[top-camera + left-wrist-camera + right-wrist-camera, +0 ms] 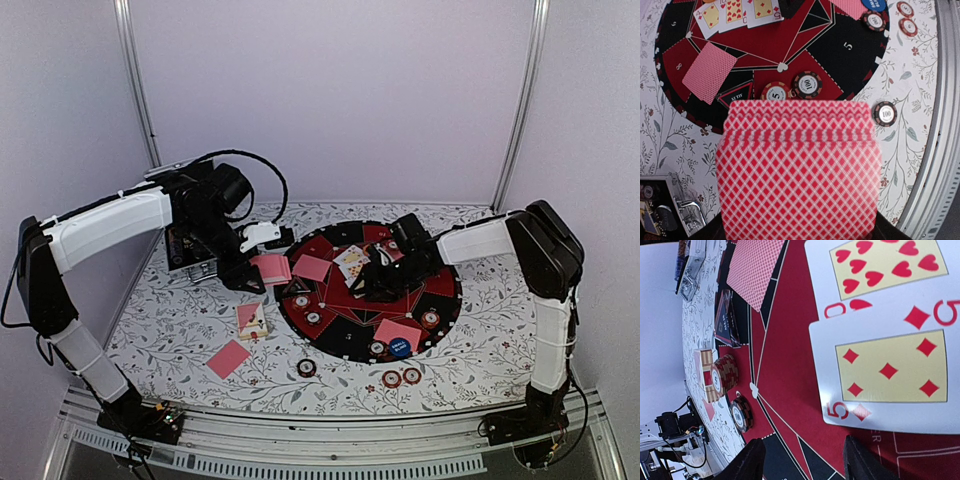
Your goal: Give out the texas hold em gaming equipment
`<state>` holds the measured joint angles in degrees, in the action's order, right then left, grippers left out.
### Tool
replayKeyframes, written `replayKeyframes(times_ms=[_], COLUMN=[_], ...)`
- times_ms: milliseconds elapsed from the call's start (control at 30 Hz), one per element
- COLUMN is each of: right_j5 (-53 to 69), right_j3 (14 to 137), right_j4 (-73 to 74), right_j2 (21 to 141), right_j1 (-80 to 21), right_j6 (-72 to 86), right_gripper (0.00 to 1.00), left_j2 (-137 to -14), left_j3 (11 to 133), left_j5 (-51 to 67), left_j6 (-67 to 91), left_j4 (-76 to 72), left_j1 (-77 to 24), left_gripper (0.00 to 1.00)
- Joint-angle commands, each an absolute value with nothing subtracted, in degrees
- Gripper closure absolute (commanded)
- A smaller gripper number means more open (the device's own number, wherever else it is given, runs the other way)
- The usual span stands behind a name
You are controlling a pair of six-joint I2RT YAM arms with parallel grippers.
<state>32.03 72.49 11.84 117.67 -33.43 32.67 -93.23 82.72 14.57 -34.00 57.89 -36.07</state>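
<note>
Now outstretched, left claw (257,272) clamps the deck (799,170); right claw (807,460) hangs parted.

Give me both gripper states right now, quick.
Left gripper: closed, holding a stack of pink-backed cards.
Right gripper: open, holding nothing.

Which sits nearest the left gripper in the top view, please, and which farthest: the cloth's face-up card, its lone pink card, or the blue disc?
1. Face-up card, just near-side of the left gripper.
2. Pink card, near left.
3. Blue button disc, right, on the mat.
</note>
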Motion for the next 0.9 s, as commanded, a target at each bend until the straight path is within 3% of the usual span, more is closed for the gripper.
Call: replayKeyframes(times_ms=[0, 433, 700, 867], right_j5=[32.0, 33.5, 43.8, 47.3], right_j3=[74.6, 77.2, 72.5, 74.3], right_j4=[11.4, 12.8, -1.5, -8.7], right_j2=[121.9, 120.1, 107.1, 107.9], right_j1=[-32.3, -31.9, -35.5, -40.6], right_j6=[33.0, 32.2, 43.3, 50.8], right_gripper=[0.43, 0.45, 0.2, 0.11], left_j2=[-91.4, -91.5, -91.6, -91.6], left_j3=[82.7, 82.9, 82.9, 83.0], left_j5=[15.7, 15.7, 15.8, 15.9], left_j6=[-33.8, -33.8, -33.8, -33.8], left_j4=[57.5, 57.5, 57.2, 57.0], left_j1=[-35.7, -35.7, -35.7, -35.7], left_gripper=[1.0, 1.0, 1.0, 1.0])
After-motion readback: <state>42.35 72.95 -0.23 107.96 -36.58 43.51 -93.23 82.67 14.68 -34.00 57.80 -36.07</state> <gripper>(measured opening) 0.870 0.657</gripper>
